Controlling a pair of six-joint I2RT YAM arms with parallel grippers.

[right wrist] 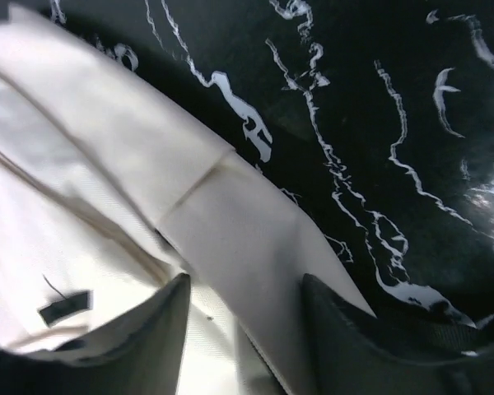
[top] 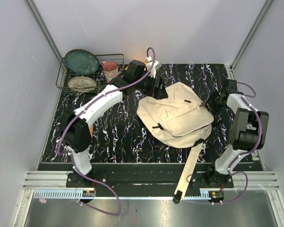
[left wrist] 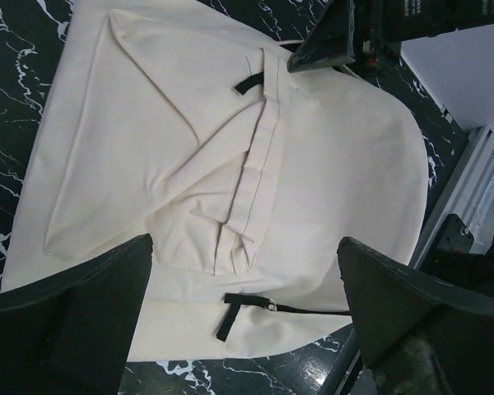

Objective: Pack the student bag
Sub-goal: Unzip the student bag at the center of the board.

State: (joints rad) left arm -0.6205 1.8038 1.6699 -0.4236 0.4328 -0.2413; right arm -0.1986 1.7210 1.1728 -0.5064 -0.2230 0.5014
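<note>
Left claw (left wrist: 243, 255) spread above student bag (left wrist: 329, 164), right claw (right wrist: 245, 288) spread astride its edge

The bag (top: 175, 116) lies right of centre on the counter (top: 113, 137), its strap (top: 189, 165) trailing over the near edge. In the far-left corner, a rack (top: 61, 82) holds a plate (top: 81, 61) behind a second plate (top: 82, 83), with a mug (top: 110, 71) to their right.

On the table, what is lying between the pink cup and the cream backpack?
The left arm crosses that stretch above the black marbled table, its wrist between the pink cup and the student bag. The top external view shows this.
</note>
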